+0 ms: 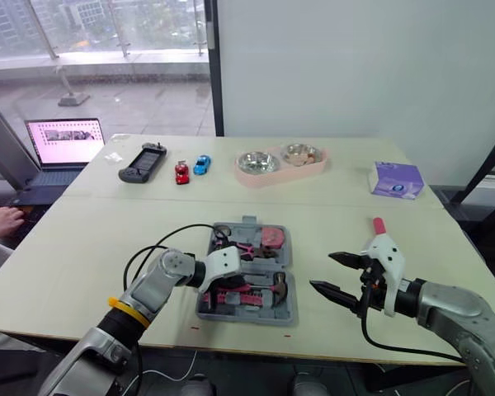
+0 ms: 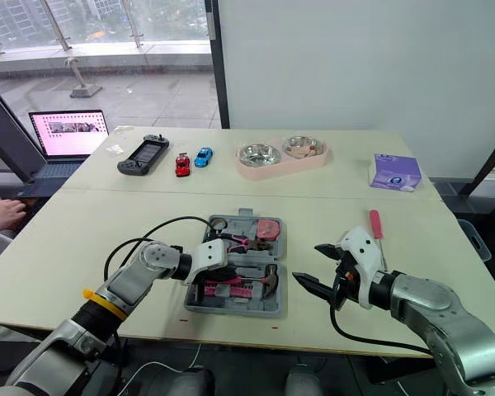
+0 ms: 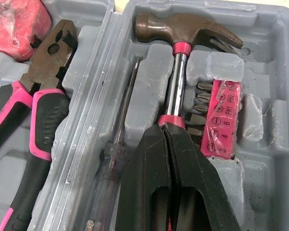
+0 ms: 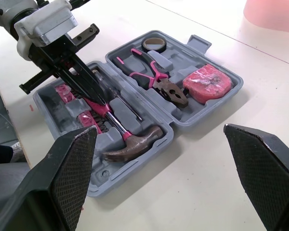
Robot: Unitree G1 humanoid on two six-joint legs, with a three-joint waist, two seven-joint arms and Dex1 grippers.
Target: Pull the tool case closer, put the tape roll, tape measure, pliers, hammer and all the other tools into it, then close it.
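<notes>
The grey tool case (image 1: 249,317) lies open at the table's front centre. In its far half are the black tape roll (image 4: 154,44), pink-handled pliers (image 4: 154,77) and pink tape measure (image 4: 207,84). The near half holds the hammer (image 3: 183,31), a screwdriver (image 3: 118,159) and a pink bit set (image 3: 220,118). My left gripper (image 3: 169,127) reaches into the near half, shut over the hammer's handle, holding nothing. My right gripper (image 1: 322,271) hovers open to the right of the case, holding nothing. A red-handled screwdriver (image 1: 378,224) lies on the table beyond it.
Along the far side of the table are a black game controller (image 1: 143,162), two toy cars (image 1: 190,168), a pink tray with two metal bowls (image 1: 280,162) and a purple tissue box (image 1: 395,179). A laptop (image 1: 59,153) and a person's hand (image 1: 0,219) are at the left.
</notes>
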